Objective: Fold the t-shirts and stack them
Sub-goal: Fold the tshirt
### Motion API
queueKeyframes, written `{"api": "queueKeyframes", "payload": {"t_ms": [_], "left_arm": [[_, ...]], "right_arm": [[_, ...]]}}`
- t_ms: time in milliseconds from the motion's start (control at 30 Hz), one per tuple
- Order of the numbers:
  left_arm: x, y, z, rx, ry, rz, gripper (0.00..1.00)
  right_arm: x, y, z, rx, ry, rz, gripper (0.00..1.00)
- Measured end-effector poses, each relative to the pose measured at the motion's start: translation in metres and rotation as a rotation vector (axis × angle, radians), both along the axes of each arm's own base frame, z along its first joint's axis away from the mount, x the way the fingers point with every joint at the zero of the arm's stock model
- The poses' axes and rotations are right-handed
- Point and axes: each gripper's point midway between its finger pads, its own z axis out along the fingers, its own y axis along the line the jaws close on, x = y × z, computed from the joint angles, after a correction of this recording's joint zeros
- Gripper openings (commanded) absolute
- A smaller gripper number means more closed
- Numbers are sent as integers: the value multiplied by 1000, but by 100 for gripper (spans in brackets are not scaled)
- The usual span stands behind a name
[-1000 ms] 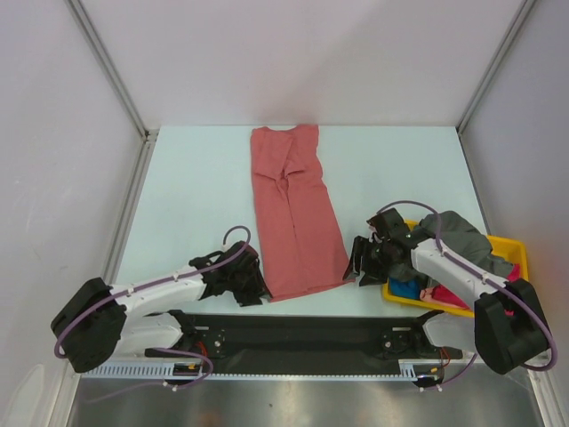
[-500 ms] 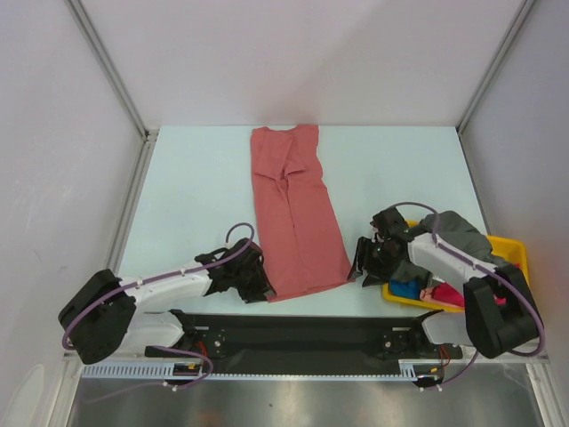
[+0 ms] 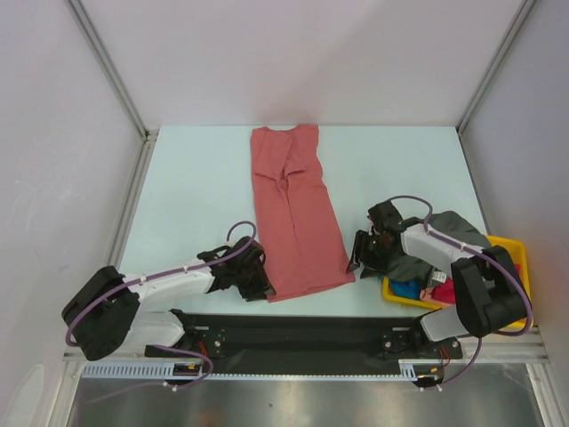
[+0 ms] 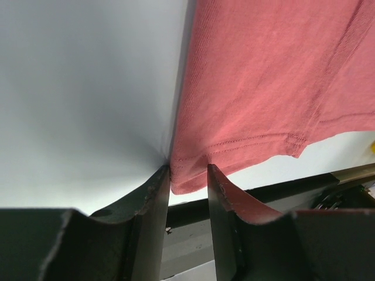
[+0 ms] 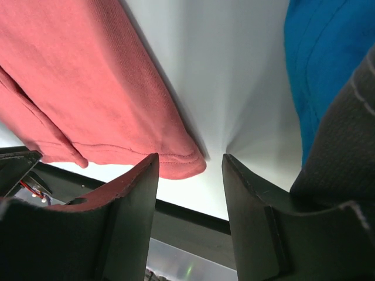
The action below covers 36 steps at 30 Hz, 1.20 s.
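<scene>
The salmon-red t-shirt [image 3: 295, 213] lies folded into a long strip down the middle of the table. My left gripper [image 3: 264, 289] sits at its near left corner. In the left wrist view [image 4: 188, 174] the jaws stand a narrow gap apart, with the hem corner [image 4: 187, 178] between them, touching one finger only. My right gripper [image 3: 357, 258] is open at the near right corner. In the right wrist view [image 5: 188, 161] the corner [image 5: 181, 164] lies between wide jaws. Dark grey [image 3: 453, 233], bright blue [image 3: 404, 289] and magenta-pink [image 3: 442, 292] tees are heaped at the right.
The yellow tray [image 3: 517, 251] holds the heap at the near right, just behind my right arm. The blue tee [image 5: 319, 52] and grey tee [image 5: 345, 134] crowd the right wrist view. A black strip [image 3: 302, 334] runs along the table's near edge.
My left gripper has barely moved, staying at the red shirt's near left corner. My right gripper has shifted slightly left and farther, to the near right corner. The shirt has not moved.
</scene>
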Motion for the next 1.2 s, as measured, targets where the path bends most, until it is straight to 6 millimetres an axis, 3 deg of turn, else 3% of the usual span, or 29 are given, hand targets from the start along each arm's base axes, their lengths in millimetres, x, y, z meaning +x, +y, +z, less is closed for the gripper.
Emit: {"api": "queueKeyframes", "payload": {"t_ms": [300,467,533,567,700,1200], "left_arm": [[3,3,-2,3,-1,13,29],[3,5,-3,11,-4,11,12],[3,6,-4,15,-5,11,0],[3,6,-4,15,-5,11,0],[2,9,-3,16,-16,14,0],[-14,45,3,94,-55,16,0]], "right_arm": [[3,1,-5,-1,0,12,50],[3,4,-6,24,-3,24,44],[2,7,-6,30,-6,33,38],[0,9,-6,33,-8,43,26],[-13,16,-10,46,-19,78,0],[-53,41,12,143,-51,88,0]]}}
